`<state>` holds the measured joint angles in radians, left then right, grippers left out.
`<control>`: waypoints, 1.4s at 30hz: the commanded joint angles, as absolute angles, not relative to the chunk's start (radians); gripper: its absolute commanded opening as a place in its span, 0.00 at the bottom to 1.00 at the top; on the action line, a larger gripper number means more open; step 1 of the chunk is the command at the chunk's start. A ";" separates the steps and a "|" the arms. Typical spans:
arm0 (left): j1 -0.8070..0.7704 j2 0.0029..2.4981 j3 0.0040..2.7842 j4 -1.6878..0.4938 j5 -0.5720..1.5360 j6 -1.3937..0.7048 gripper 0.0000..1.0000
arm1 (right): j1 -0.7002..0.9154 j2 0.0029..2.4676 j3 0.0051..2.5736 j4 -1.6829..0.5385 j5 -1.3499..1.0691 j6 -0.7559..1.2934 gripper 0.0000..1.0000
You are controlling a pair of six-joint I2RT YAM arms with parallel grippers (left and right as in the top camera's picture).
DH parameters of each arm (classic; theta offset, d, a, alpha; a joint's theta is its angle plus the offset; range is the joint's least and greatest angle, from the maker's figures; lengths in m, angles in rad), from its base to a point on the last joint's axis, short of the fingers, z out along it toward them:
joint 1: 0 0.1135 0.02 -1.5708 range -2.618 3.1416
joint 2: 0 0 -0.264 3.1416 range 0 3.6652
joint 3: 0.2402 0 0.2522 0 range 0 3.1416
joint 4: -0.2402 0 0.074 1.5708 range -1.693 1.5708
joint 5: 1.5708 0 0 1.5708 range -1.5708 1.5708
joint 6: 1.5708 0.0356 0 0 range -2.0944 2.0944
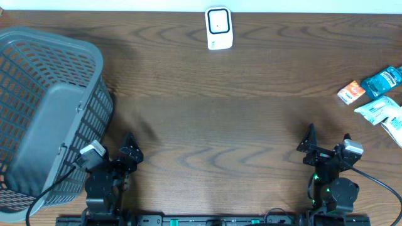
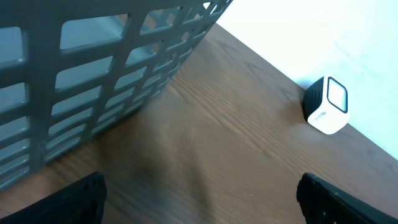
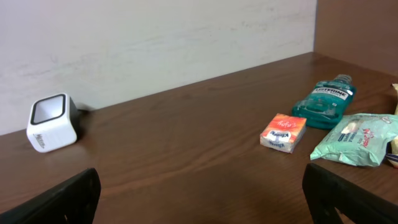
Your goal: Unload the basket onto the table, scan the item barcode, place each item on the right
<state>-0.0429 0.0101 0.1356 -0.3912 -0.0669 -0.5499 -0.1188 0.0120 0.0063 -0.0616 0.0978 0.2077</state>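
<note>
1. Across the table from overhead: scanner at 12 o'clock by the far edge. Orange box, mouthwash bottle and wipes pack are clustered at 3 o'clock, and the grey basket sits at 9 o'clock. Left gripper is at 7 o'clock beside the basket, right gripper at 5 o'clock. Both are spread and hold nothing.
2. Left wrist: fingers spread wide, bare table between them. Basket wall at 10 o'clock, scanner at 2 o'clock, well apart from the fingers.
3. Right wrist: fingers spread, nothing between them. Scanner at 9 o'clock. Orange box at 3 o'clock, with the mouthwash bottle lying just behind it and the wipes pack just beside. All are well apart from the fingers.
</note>
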 commanded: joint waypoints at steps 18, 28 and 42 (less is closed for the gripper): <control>-0.040 0.003 0.127 -0.411 -0.080 -0.551 0.98 | -0.125 0.006 0.006 -0.065 0.096 0.194 0.99; -0.041 0.002 0.122 -0.406 -0.121 -0.503 0.98 | -0.125 0.006 0.006 -0.065 0.096 0.193 0.99; -0.075 0.002 0.023 -0.096 0.102 -0.119 0.98 | -0.125 0.006 0.006 -0.065 0.096 0.194 0.99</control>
